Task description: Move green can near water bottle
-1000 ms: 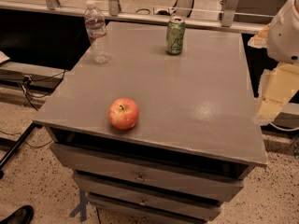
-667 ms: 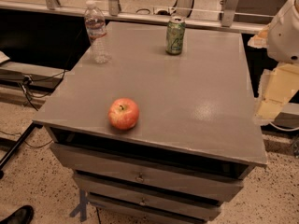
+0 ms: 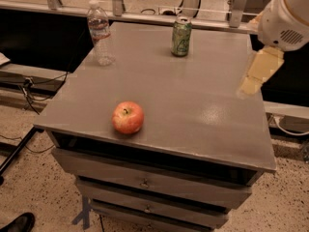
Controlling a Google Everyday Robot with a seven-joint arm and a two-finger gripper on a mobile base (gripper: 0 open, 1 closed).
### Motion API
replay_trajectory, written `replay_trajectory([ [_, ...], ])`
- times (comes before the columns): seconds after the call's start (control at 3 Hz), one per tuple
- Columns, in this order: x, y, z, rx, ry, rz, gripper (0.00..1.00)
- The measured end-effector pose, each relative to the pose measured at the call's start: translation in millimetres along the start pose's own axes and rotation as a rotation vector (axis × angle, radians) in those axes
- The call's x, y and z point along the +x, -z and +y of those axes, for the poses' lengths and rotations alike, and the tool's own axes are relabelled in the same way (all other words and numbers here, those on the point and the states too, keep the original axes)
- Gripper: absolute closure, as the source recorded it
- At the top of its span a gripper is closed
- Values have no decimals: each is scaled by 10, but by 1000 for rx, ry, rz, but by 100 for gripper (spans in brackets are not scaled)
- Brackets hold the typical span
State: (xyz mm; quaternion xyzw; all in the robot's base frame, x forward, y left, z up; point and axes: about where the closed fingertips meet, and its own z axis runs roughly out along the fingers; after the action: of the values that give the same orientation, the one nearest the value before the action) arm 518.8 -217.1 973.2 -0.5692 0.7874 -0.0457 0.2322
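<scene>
Hovering at the right edge of the grey cabinet top (image 3: 193, 95), the gripper (image 3: 253, 79) hangs below the white arm housing (image 3: 285, 18). It is fully open, and nothing shows in its hold. Left of it and farther back, the green can (image 3: 181, 36) stands upright near the rear edge. Farther left still, the water bottle (image 3: 99, 33) stands upright by the far left corner, the 2 well apart. Left of the gripper and nearer the front, 1 red apple (image 3: 128, 117) rests on the top.
</scene>
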Motion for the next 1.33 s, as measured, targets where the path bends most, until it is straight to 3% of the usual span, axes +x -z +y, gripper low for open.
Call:
replay_trajectory([
  [0.67,-280,-764,-855,93,-142,-141,0],
  [1.0,-326,-1143,-1217,101,-241,-220,0],
  [1.33,-500,-1468,-1468,65,-313,-324,0],
])
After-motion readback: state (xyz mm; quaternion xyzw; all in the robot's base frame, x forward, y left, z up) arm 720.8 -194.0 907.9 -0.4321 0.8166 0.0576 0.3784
